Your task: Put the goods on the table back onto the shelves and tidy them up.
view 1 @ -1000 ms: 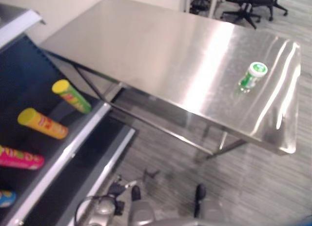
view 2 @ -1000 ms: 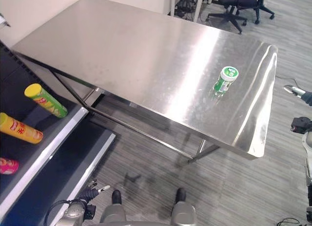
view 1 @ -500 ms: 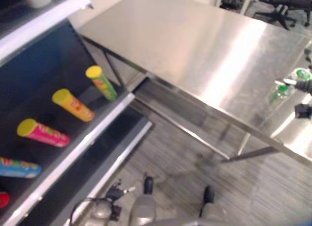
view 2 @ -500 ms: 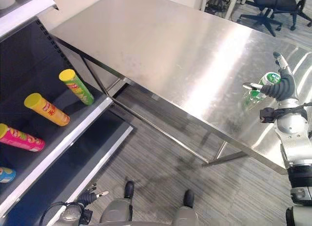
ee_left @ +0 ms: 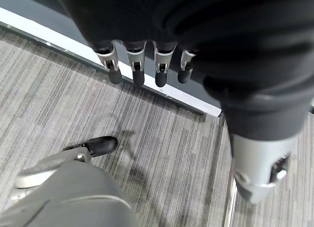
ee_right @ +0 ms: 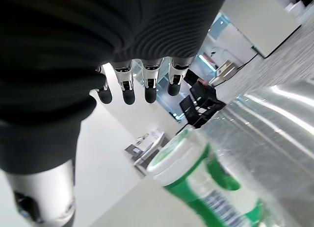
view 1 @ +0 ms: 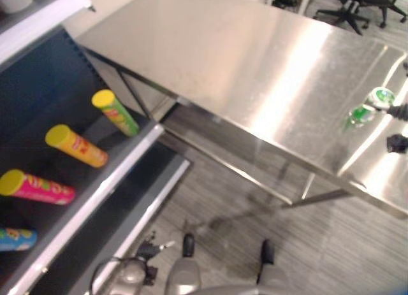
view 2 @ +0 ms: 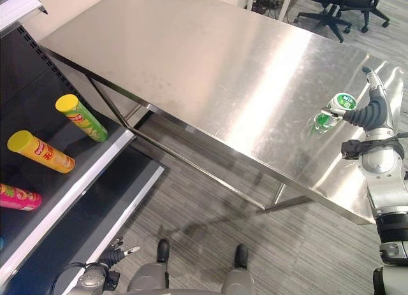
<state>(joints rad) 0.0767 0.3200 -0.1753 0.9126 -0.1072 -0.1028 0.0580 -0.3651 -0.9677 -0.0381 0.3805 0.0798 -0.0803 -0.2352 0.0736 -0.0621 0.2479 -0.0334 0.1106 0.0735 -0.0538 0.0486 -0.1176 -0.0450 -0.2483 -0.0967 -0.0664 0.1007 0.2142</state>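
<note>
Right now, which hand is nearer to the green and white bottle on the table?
The right hand. It is open right beside the green and white bottle at the table's edge. The left hand hangs low over the floor by the shelf base.

No print is proving readable anywhere. The small green plastic bottle with a white lid (view 2: 331, 111), standing near the right end of the bare stainless-steel table (view 2: 191, 65), is carrying a white label patch with a barcode that is blurring past reading. On the dark shelf left of the table, the green tube with a yellow cap (view 2: 81, 117), the orange-yellow tube (view 2: 39, 151), the pink tube (view 2: 19, 197) and the blue tube (view 1: 16, 239) are showing coloured markings too small to make out.
</note>
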